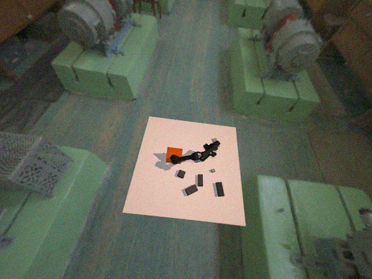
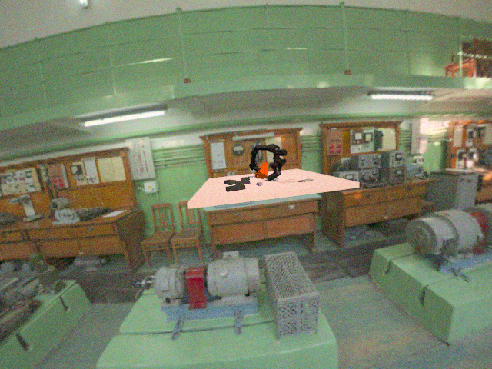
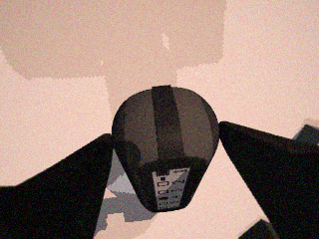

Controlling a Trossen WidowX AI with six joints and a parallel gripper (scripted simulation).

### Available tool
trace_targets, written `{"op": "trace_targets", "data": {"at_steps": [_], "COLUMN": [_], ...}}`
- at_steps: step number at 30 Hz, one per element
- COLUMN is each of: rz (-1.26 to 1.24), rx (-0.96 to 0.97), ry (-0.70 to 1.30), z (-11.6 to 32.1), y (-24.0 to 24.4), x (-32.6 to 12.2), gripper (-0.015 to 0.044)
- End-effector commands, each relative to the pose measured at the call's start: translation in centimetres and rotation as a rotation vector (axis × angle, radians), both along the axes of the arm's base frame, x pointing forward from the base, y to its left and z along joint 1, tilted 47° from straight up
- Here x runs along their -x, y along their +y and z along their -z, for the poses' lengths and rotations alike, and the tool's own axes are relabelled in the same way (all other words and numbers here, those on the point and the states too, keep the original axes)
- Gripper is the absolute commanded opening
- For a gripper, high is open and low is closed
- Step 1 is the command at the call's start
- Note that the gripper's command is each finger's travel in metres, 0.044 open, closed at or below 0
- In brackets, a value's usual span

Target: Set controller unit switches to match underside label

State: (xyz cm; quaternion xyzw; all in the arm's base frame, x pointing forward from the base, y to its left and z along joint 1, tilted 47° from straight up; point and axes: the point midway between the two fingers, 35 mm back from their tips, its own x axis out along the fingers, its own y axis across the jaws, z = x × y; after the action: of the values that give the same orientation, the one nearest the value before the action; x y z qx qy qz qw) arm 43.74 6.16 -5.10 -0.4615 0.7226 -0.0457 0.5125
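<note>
The dark grey controller unit (image 3: 135, 119) is held between the two fingertips of my gripper (image 3: 165, 133), above the bench. It is tilted, with one rounded end towards the wrist camera. Its white label (image 3: 171, 186) faces the camera at a steep slant near the unit's lower end. The square beside number 1 looks filled and the two after it look empty; the squares further down are too foreshortened to read surely. The rocker switches are hidden. In the top and exterior views the black arm (image 1: 186, 157) (image 2: 254, 157) reaches out from its base and the hand is small and dark.
Several dark blocks lie on the pale bench top (image 1: 150, 192) (image 2: 317, 187), among them a short block (image 1: 181, 174), an angled block (image 1: 190, 189) and a longer block (image 1: 220, 189). A small grey piece (image 1: 212, 170) (image 2: 259, 184) lies near the arm. An orange plate (image 1: 170, 151) is at the arm's base.
</note>
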Motion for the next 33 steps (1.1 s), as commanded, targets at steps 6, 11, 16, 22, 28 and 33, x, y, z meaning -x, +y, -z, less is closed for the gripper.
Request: {"op": "trace_targets", "data": {"at_steps": [6, 11, 16, 22, 28, 33], "rz": [0.004, 0.004, 0.004, 0.004, 0.004, 0.004], "rx": [0.003, 0.003, 0.003, 0.003, 0.003, 0.003], "ry": [0.01, 0.01, 0.01, 0.01, 0.01, 0.011], "z": [-0.7, -1.0, -1.3, -1.7, -2.1, -2.4], "y": [0.1, 0.1, 0.2, 0.3, 0.3, 0.4], "x": [0.7, 0.9, 1.1, 1.4, 1.7, 1.9], "gripper": [0.0336, 0.0336, 0.0336, 0.0336, 0.0336, 0.0336]}}
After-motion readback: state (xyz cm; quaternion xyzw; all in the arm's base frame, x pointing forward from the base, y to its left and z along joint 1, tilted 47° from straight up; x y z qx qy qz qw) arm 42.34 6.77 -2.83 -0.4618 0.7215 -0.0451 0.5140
